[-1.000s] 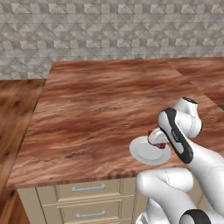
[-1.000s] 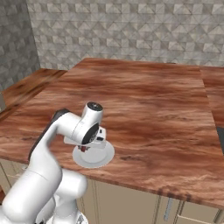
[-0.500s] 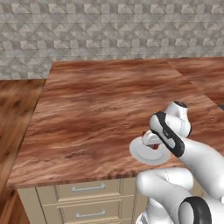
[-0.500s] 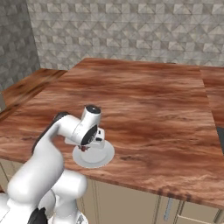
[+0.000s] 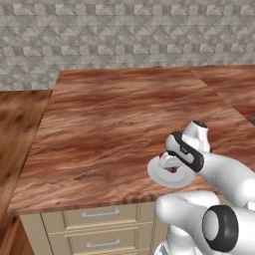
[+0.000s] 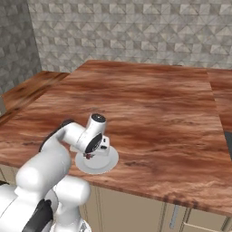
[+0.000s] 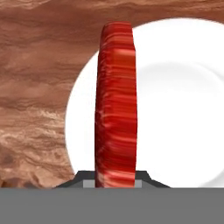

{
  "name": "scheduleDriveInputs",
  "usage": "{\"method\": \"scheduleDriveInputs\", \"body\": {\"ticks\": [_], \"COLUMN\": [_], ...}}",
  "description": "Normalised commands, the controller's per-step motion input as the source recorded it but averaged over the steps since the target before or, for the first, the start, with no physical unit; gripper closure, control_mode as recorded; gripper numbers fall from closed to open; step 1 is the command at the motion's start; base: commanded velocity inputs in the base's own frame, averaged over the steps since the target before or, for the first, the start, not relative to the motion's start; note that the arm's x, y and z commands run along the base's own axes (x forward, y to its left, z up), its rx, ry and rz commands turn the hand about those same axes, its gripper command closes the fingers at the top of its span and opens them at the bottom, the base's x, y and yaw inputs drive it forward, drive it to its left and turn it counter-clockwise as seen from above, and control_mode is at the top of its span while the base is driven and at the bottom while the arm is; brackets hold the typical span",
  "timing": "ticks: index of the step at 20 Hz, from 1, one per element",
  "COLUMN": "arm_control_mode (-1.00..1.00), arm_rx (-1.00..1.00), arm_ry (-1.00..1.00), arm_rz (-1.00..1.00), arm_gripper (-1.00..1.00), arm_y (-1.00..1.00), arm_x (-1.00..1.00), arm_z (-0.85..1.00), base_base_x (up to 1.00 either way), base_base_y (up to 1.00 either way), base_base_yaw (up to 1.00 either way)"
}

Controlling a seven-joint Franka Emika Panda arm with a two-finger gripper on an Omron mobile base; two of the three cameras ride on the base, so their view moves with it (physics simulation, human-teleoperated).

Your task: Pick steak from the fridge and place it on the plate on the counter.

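Note:
My gripper is shut on the steak, a red slab that I see edge-on between the finger tips. It hangs just above the left part of the white plate. In the left base view the gripper points down over the plate, with a bit of red steak showing under the hand. The right base view has the gripper low over the plate, which lies near the front edge of the counter. The fridge is out of view.
Beige drawers with silver handles sit under the counter's front edge, close to the plate. A grey tiled wall runs along the back. A second wooden surface adjoins the counter on the right.
The hand has come down with the steak, closer to the plate. The plate has not moved.

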Motion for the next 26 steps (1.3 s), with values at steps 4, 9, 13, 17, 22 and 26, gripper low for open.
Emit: {"method": "scheduleDriveInputs", "body": {"ticks": [4, 9, 13, 17, 22, 26], "arm_control_mode": [-1.0, -1.0, -1.0, -1.0, -1.0, -1.0], "arm_rx": [0.0, 0.0, 0.0, 0.0, 0.0, 0.0], "arm_ry": [0.0, 0.0, 0.0, 0.0, 0.0, -0.01], "arm_rz": [0.0, 0.0, 0.0, 0.0, 0.0, 0.0], "arm_gripper": [1.0, 1.0, 1.0, -1.0, -1.0, -1.0], "arm_y": [0.0, 0.0, 0.0, 0.0, 0.0, 0.0], "arm_x": [0.01, 0.02, 0.01, 0.01, 0.0, 0.0], "arm_z": [-0.27, -0.26, -0.12, 0.0, 0.0, 0.0], "base_base_x": [0.0, 0.0, 0.0, 0.0, 0.0, 0.0], "base_base_y": [0.0, 0.0, 0.0, 0.0, 0.0, 0.0], "base_base_yaw": [0.0, 0.0, 0.0, 0.0, 0.0, 0.0]}}
